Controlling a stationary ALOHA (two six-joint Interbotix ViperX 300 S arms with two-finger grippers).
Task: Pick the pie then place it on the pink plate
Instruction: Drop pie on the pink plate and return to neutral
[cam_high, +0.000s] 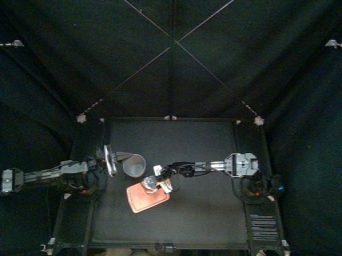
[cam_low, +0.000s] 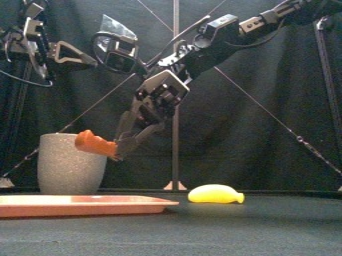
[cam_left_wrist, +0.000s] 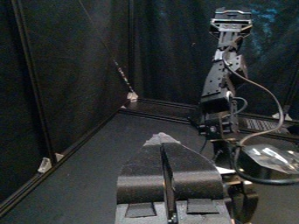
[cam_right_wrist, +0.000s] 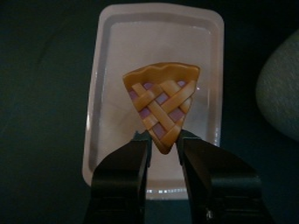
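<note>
Pie (cam_right_wrist: 162, 109), a lattice-topped orange wedge, hung in the air, pinched at its narrow tip between the jaws of the right gripper (cam_right_wrist: 163, 149), which were closed on it. The wider crust end pointed away from the jaws. From the right wrist view the wedge sat over the middle of the pink tray (cam_right_wrist: 122, 52); the front view showed it well clear of the tray's surface, at about the height of the rim of the grey speckled cup (cam_low: 67, 165). On the table (cam_low: 267, 225), seen from above, the tray lay toward 7 o'clock of the centre, and the cup stood upright just beyond it, toward 10 o'clock. A small yellow toy (cam_low: 214, 194) lay on the table at 3 o'clock of the tray in the front view, apart from it. The right arm reached past the middle from 3 o'clock. The left gripper (cam_left_wrist: 162, 138) rested raised near 9 o'clock, beside the cup, its jaws pressed together with nothing between them.
</note>
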